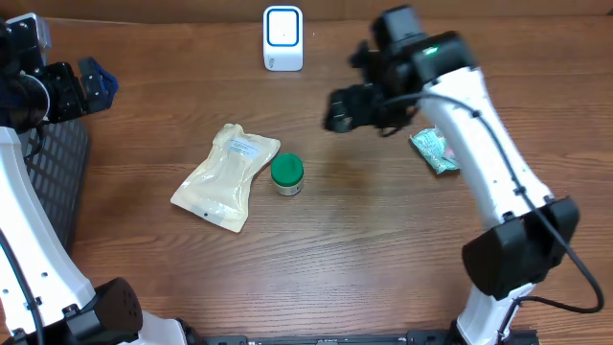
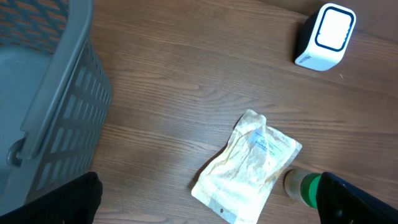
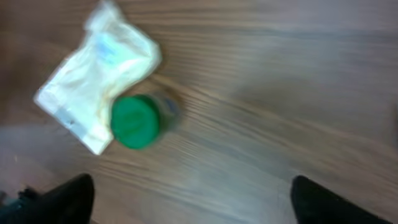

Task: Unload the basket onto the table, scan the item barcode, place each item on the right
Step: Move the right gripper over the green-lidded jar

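overhead: the wide-open, empty right gripper (image 1: 341,110) is well above the table, to the right of the centre-frame green-lidded jar (image 1: 286,174).

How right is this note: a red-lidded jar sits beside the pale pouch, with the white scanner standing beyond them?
One error: the jar has a green lid, not a red one, as the overhead view shows. The rest holds: it sits beside the pale pouch, with the white scanner standing beyond them.
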### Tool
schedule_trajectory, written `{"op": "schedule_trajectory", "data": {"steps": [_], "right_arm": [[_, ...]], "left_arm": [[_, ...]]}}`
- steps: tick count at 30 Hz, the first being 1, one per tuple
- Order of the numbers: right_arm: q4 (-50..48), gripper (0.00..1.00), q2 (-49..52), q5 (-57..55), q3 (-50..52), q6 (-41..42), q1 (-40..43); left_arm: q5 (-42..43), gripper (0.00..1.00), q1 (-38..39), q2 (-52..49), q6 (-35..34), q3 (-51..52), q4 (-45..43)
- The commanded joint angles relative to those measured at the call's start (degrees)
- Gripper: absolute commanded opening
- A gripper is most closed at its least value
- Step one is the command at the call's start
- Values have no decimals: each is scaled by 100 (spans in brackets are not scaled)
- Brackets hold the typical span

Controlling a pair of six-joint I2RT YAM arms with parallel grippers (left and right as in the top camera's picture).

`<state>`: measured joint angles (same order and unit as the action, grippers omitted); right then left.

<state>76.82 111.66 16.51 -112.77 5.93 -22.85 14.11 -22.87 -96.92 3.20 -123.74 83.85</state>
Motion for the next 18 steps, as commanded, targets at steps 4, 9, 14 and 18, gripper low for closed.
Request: {"op": "schedule_trajectory", "data": {"steps": [4,9,14,18], "right_arm": [[-780,100,-76,-238,337,-1019,-870],[-968,100,50,-977,723,-1862,-1458],[-1029,100,361,-1156,772,-2448,-1744],[-1174,100,719,-1222,772,-2577,-1759]], "left_arm": [[-13,100,39,-20,66,-15,-4],[-15,99,39,-20,66,-15,-4],[-15,100,39,-20,66,-15,-4],[-15,100,39,-20,66,-15,-4]]}}
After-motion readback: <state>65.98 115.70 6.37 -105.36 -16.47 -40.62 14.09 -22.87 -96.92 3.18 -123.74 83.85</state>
